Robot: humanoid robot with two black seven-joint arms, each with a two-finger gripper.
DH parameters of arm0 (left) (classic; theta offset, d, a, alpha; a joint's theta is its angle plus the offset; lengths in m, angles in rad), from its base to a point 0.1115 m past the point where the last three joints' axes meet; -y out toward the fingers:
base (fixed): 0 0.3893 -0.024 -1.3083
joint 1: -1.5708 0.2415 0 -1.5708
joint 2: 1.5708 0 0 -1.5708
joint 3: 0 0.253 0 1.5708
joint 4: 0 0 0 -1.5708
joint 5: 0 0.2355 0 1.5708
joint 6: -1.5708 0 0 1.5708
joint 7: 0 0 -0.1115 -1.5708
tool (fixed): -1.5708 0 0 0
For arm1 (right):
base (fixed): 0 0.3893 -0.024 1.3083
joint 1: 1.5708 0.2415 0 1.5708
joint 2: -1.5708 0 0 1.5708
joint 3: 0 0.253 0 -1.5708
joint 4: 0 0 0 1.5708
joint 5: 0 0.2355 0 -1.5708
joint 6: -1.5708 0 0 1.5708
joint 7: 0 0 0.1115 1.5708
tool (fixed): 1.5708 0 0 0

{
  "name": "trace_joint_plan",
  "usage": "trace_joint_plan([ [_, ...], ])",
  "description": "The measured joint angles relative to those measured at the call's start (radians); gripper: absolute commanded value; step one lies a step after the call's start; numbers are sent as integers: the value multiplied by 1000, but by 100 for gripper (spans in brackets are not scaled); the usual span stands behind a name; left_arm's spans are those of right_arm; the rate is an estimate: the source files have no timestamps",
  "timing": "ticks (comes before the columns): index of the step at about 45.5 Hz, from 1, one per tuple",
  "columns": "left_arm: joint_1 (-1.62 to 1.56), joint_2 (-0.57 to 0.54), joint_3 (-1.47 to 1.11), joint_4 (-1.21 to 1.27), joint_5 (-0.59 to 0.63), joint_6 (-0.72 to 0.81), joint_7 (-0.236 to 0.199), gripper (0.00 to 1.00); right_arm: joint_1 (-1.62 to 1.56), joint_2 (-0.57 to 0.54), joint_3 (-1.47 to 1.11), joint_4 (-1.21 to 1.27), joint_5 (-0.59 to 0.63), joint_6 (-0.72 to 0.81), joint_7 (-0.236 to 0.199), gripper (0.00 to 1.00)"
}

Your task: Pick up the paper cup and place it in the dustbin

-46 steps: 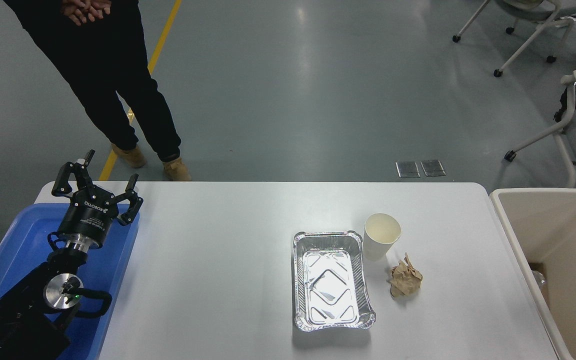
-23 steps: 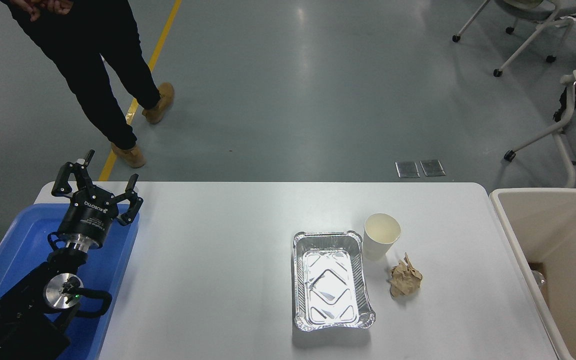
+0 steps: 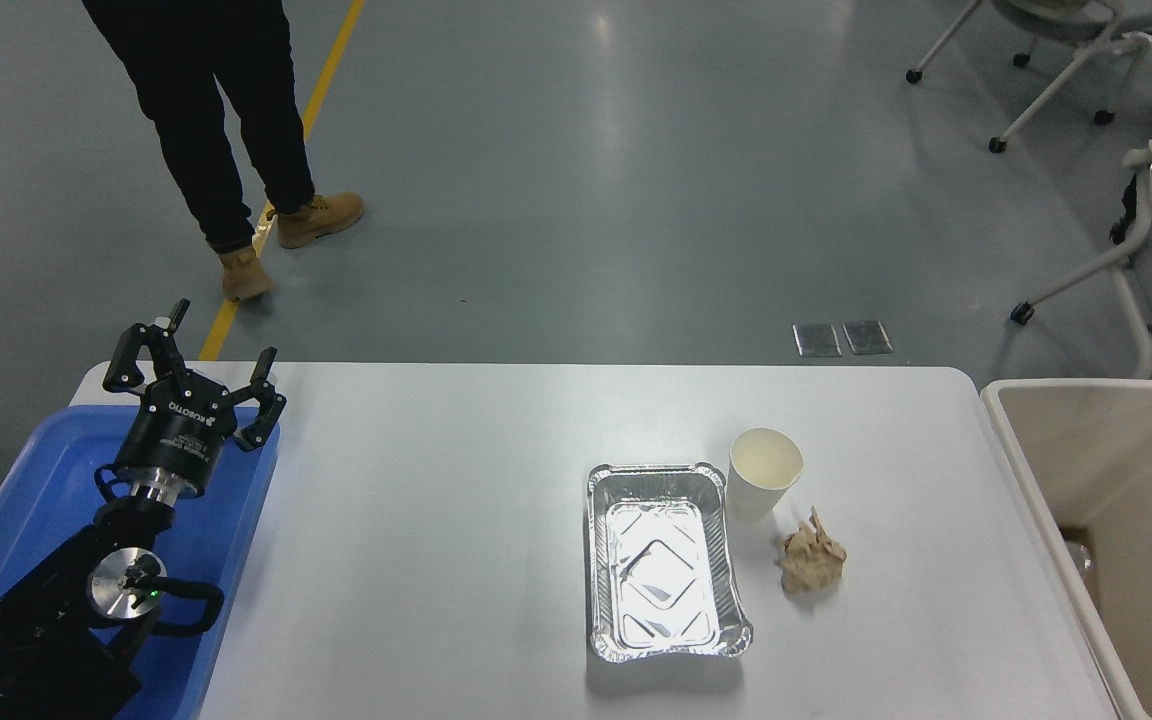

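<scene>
A small white paper cup (image 3: 763, 473) stands upright on the white table (image 3: 456, 500), right of centre, open end up. The large beige dustbin (image 3: 1036, 500) stands off the table's right edge, its inside mostly bare. My left gripper (image 3: 198, 355) is parked at the lower left over a blue tray, open and empty, far from the cup. My right arm and gripper are out of view.
A rectangular foil tray (image 3: 664, 560) lies just left of the cup. A crumpled brown paper ball (image 3: 811, 562) lies just in front of it. A blue plastic tray (image 3: 26, 520) sits at the left edge. A person (image 3: 226, 120) walks on the floor beyond the table. Office chairs (image 3: 1136, 200) stand at the far right.
The right arm's tip at the lower right edge has dropped out of view. The person has stepped away from the table's far side. The cup has not moved.
</scene>
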Motion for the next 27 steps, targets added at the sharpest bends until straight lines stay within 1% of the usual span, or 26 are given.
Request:
trace_joint_plan([
  [8, 0, 0, 0, 0, 0, 0, 0, 98, 213, 41, -172, 144, -8, 10, 0, 100],
  [16, 0, 0, 0, 0, 0, 0, 2, 98, 426, 67, -252, 333, -46, 73, 0, 100],
  [20, 0, 0, 0, 0, 0, 0, 2, 98, 532, 77, -274, 438, -64, 121, 0, 100],
  [27, 0, 0, 0, 0, 0, 0, 2, 98, 723, 87, -296, 622, -82, 272, 0, 100],
])
